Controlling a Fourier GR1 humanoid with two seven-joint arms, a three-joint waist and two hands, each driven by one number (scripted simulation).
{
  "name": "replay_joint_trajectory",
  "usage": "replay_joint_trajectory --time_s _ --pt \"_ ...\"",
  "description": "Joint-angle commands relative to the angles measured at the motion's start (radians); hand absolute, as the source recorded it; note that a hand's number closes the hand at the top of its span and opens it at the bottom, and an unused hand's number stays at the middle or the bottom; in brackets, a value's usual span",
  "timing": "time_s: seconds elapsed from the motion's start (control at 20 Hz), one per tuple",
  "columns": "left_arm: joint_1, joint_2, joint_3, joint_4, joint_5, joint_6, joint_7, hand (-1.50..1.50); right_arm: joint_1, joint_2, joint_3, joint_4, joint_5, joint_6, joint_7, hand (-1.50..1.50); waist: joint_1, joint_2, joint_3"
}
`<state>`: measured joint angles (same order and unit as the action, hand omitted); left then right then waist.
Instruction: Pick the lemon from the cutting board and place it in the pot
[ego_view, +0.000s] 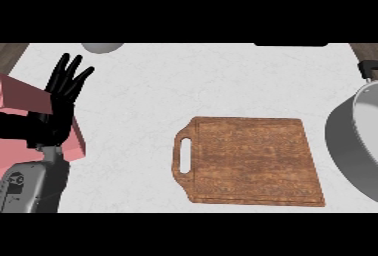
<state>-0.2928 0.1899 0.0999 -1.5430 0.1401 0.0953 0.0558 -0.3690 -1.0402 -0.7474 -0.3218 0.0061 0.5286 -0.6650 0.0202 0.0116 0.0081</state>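
A: Head view is showing the wooden cutting board (251, 161) lying flat mid-counter with its top bare, so I can't tell where the lemon is.

B: Yeah, the pot (356, 145) is sitting just right of the board, partly cut off. The left hand (63, 102) is resting well left of the board, fingers straight and holding nothing, over a pink box (22, 100).

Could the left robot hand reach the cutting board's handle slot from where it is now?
Probably yes. The left robot hand rests open, fingers up, at the view's left, and only bare counter lies between it and the slot on the cutting board. The pink box sits beside the hand, not across that path.
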Motion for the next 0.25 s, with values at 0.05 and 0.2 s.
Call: replay_joint_trajectory --time_s 0.05,0.2 --pt "0.015 -0.006 -0.019 -0.038 -0.014 0.01 0.019 0.0 0.031 -0.04 -0.018 0.048 -0.018 0.127 -0.103 -1.5 0.005 -0.002 0.003" --pt "0.003 -0.01 0.002 0.009 -0.011 0.016 -0.009 0.0 0.066 -0.064 -0.015 0.039 -0.019 0.16 -0.122 -1.5 -0.014 0.001 0.005"
